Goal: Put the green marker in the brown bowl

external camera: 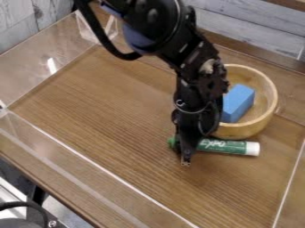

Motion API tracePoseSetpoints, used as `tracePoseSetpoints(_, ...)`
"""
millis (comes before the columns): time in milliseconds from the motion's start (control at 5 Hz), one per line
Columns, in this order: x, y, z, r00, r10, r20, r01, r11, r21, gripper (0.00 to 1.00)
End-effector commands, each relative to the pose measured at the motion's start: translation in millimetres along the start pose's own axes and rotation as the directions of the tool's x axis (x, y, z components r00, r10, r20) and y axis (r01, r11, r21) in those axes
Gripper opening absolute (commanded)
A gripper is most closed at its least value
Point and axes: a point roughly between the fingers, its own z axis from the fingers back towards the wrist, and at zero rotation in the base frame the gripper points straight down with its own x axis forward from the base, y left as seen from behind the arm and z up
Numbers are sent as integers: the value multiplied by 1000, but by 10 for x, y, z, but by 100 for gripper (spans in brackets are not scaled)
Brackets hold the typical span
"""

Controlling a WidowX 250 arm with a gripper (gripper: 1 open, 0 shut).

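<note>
Inside brown bowl [265, 118], blue foam block [236, 103] occupies room.

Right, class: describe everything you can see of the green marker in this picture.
The green marker is a slim dry-erase pen with a mostly green barrel, white lettering and a darker cap end. It lies flat on the wooden table, roughly level across the picture, just in front of the brown bowl and outside it. The gripper points down over its left, cap end, fingers shut on it there, that tip showing to their left.
</note>
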Motion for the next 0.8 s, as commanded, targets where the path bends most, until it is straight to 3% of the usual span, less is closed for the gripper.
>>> tracePoseSetpoints(0, 34, 12, -21, 1000, 7, 3, -7, 1000, 4, 0)
tracePoseSetpoints(600, 66, 43, -22, 1000, 2, 5, -2, 1000, 13, 0)
